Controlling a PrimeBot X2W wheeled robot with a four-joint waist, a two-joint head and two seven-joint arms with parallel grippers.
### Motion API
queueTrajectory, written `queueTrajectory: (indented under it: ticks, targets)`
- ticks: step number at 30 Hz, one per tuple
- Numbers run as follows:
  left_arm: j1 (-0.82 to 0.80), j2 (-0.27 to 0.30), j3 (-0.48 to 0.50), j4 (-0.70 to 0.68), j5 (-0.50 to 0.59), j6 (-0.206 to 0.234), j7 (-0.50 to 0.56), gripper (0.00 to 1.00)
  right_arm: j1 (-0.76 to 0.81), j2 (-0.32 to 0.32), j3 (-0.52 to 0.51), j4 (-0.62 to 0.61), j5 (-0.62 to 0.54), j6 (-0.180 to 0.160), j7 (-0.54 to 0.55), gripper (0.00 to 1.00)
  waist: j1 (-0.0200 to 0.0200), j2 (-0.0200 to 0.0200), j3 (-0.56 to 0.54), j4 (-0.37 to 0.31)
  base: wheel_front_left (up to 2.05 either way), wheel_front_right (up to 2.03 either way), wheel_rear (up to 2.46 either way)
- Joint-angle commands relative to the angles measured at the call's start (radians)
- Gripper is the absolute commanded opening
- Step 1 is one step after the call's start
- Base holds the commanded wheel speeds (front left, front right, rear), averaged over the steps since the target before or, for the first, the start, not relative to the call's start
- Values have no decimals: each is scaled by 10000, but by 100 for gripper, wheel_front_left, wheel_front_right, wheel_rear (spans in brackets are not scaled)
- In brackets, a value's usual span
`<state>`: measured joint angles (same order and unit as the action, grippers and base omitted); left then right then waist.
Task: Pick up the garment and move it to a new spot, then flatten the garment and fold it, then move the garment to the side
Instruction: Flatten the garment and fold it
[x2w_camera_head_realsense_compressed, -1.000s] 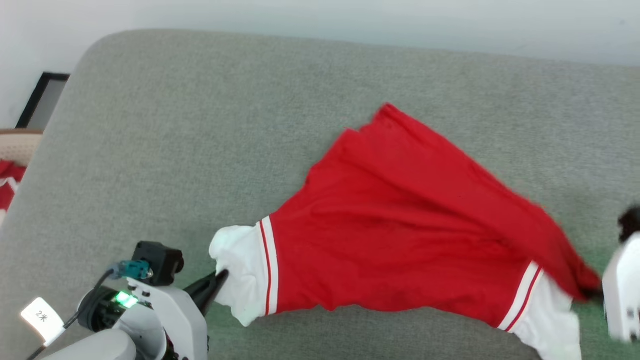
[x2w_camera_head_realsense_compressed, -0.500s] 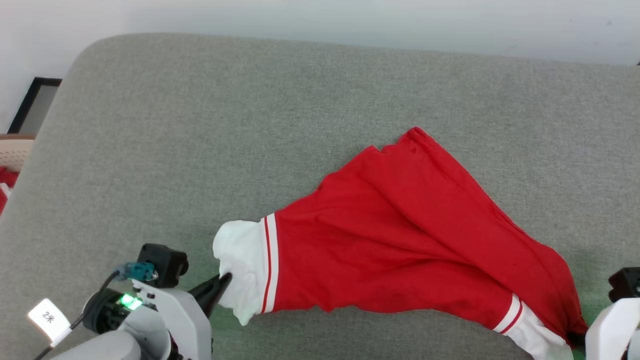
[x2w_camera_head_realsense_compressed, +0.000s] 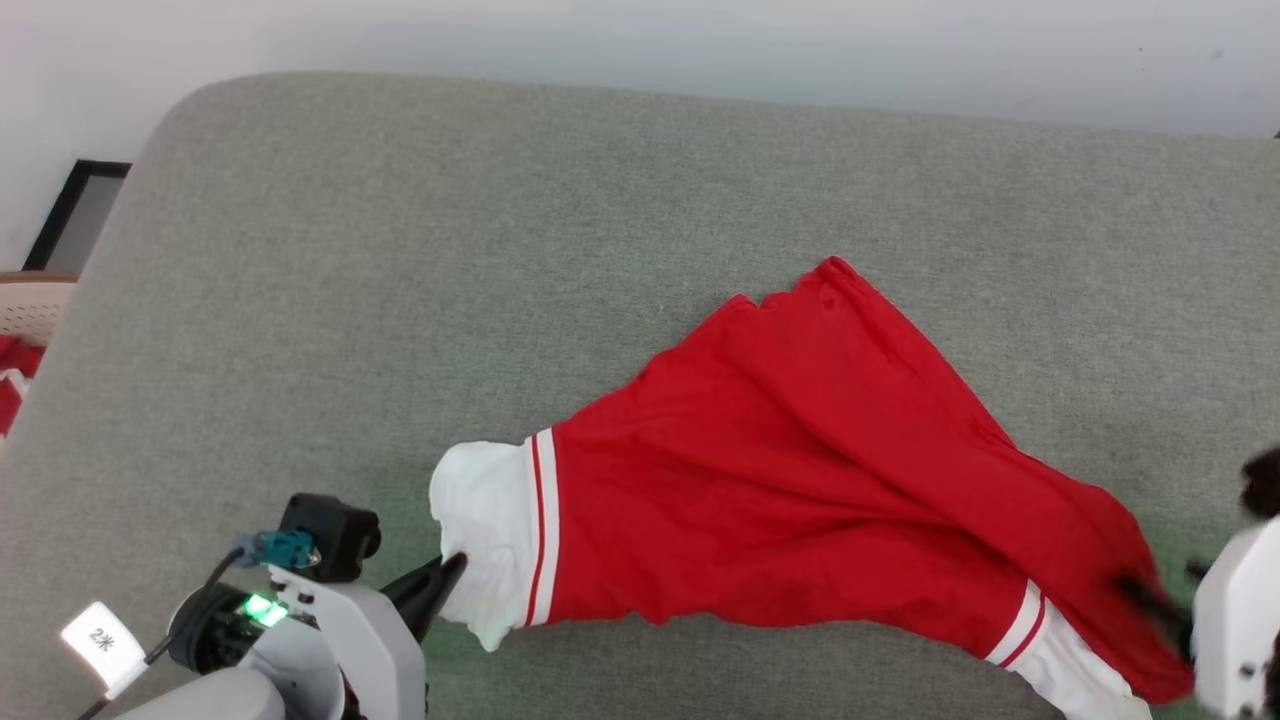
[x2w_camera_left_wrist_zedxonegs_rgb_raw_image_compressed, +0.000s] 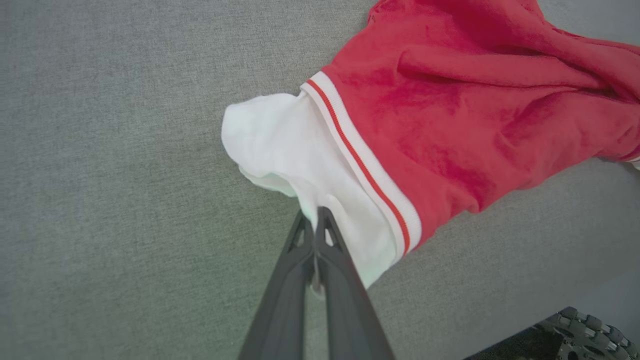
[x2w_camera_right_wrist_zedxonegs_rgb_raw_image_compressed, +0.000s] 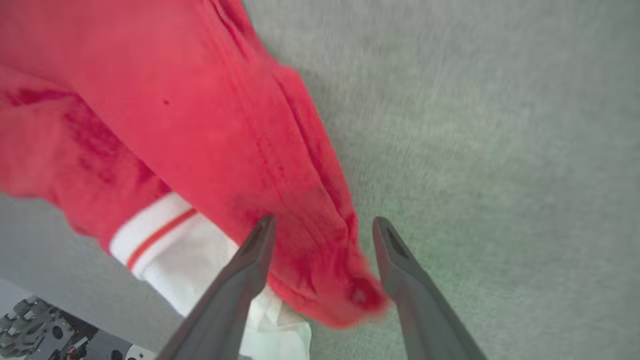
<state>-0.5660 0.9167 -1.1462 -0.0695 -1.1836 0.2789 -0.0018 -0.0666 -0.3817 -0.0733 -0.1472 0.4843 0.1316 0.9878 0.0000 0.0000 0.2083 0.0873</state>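
- I counted two grippers. The left gripper (x2w_camera_left_wrist_zedxonegs_rgb_raw_image_compressed: 315, 212), nearest me at lower left, had its fingers pressed fully together on the lower edge of a white sleeve (x2w_camera_left_wrist_zedxonegs_rgb_raw_image_compressed: 280, 145).
- The right gripper (x2w_camera_right_wrist_zedxonegs_rgb_raw_image_compressed: 325, 222), at lower right, stood with its fingers spread wide. A bunched red fold lay loose between them, and neither finger was clamped on it.
- I counted one garment (x2w_camera_head_realsense_compressed: 800, 480), a red jersey shirt. It lay stretched across the near half of the surface, from the left gripper to the right gripper.
- I counted two sleeves, both white, each joined to the red body by a white band with one thin red stripe. The second sleeve (x2w_camera_head_realsense_compressed: 1060, 670) lay at the near right, partly under the red fold.
- The red body narrowed to a crumpled peak pointing away from me. I could see no lettering on the side facing up.
- The grey upholstered surface (x2w_camera_head_realsense_compressed: 450, 250) had a rounded far-left corner.
- Beyond it stood a pale wall (x2w_camera_head_realsense_compressed: 640, 40). At far left I noted one black frame (x2w_camera_head_realsense_compressed: 75, 205) and one red cloth (x2w_camera_head_realsense_compressed: 12, 385), cut off by the picture's edge.
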Motion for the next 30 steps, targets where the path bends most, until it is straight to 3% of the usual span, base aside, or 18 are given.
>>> queueTrajectory:
  ticks: [1,6,11,20,30]
  targets:
    - [94,-5,0,-18,25,54,-48,0,-119,-75,-48,-86,53,-17,38,100,0,0,-1,21,0,0,0]
    - [-23,-173,-28,-64,117,27,-46,0,-1116,-247,257,-1139,108,-17,-306,100,0,0,73,237,0,0,0]
    - [-183,-386,-60,-27,197,-62,-37,0,-2702,-523,1356,-672,-142,-16,-1585,100,0,0,290,552,0,0,0]
    - [-640,-1025,-140,305,417,-426,-25,0,-6143,-636,3875,3253,-117,-17,-3720,100,0,0,968,1403,0,0,0]
    - [-1033,-1712,-205,869,560,-888,-137,0,-8857,-678,6653,7224,723,-16,-3200,100,0,0,1588,2179,0,0,0]
